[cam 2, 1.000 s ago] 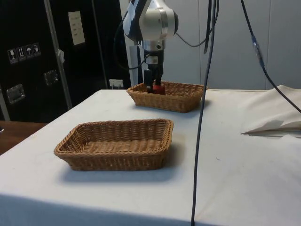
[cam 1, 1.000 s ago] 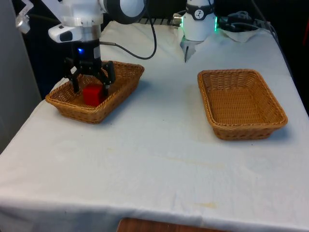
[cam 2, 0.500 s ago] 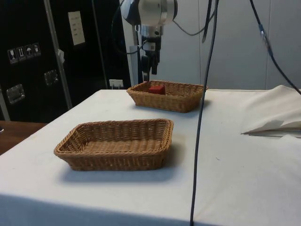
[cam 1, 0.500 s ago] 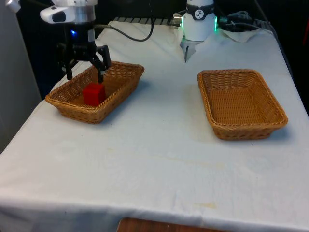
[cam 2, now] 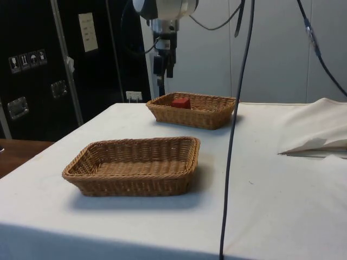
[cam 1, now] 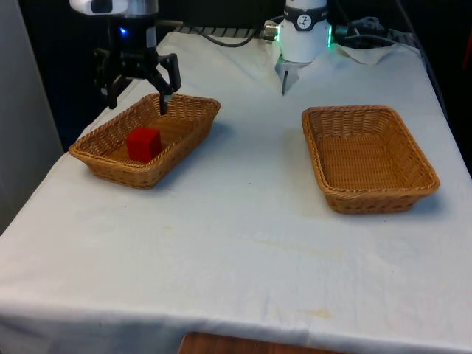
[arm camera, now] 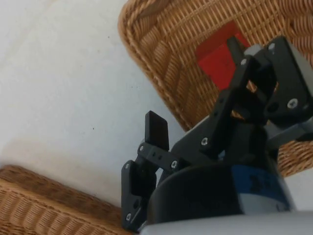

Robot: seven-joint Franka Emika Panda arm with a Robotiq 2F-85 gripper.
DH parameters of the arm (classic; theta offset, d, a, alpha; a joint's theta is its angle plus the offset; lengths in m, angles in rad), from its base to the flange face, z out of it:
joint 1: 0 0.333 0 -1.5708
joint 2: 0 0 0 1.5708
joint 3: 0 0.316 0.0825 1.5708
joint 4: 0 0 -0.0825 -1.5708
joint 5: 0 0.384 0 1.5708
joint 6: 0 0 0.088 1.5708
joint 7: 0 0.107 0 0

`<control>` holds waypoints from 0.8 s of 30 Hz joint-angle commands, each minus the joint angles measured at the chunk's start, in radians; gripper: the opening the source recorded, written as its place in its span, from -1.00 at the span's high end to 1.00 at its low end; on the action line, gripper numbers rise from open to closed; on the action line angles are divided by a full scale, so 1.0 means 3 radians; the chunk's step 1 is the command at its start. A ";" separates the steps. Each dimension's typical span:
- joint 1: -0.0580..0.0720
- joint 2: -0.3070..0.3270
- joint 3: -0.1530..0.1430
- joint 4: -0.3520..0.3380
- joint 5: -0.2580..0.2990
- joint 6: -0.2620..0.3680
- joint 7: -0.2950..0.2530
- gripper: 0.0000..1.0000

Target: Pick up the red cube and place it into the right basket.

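You've got the red cube (cam 1: 143,142) sitting loose on the floor of the left-hand wicker basket (cam 1: 193,105), left-centre of the front frame. Nothing touches it. In the side frame the cube (cam 2: 181,102) shows just above that basket's (cam 2: 209,117) near rim, upper middle of the picture. The wrist shot has the cube (arm camera: 221,55) in the upper right, partly behind one finger, still inside the weave.

Your claw (cam 1: 137,102) hangs above the far-left end of that basket, upper left of the front frame, fingers spread wide with nothing between them. One fingertip (cam 1: 164,105) sits over the basket's back rim, the other out past the basket's left edge. Clear air between claw and cube. Side frame: the claw (cam 2: 163,69) is well above the basket, top centre, pointing straight down. Wrist shot agrees, claw (arm camera: 195,85) empty, jaws apart.

The other wicker basket (cam 1: 426,171) is at the right of the front frame, well apart from the first one, nothing in it. Same basket (cam 2: 135,184) sits in the lower-left foreground of the side frame; a corner of it (arm camera: 29,196) shows at the wrist shot's lower left.

Both baskets rest on the desk's white cloth (cam 1: 243,221). A black cable (cam 2: 234,130) hangs down the middle of the side frame.
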 commanded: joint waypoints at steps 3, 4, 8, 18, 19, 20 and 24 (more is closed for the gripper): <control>0.0097 -0.0057 -0.0043 -0.0040 -0.0150 0.0027 0.0130 -1.00; 0.0110 -0.0070 -0.0043 -0.0043 -0.0183 0.0030 0.0160 -1.00; 0.0163 -0.0130 -0.0040 -0.0060 -0.0310 0.0043 0.0273 -1.00; 0.0293 -0.0280 -0.0017 -0.0090 -0.0627 0.0050 0.0557 -1.00; 0.0303 -0.0297 -0.0010 -0.0093 -0.0653 0.0050 0.0583 -1.00; 0.0310 -0.0313 -0.0003 -0.0097 -0.0680 0.0053 0.0607 -1.00; 0.0347 -0.0383 0.0037 -0.0107 -0.0787 0.0060 0.0693 -1.00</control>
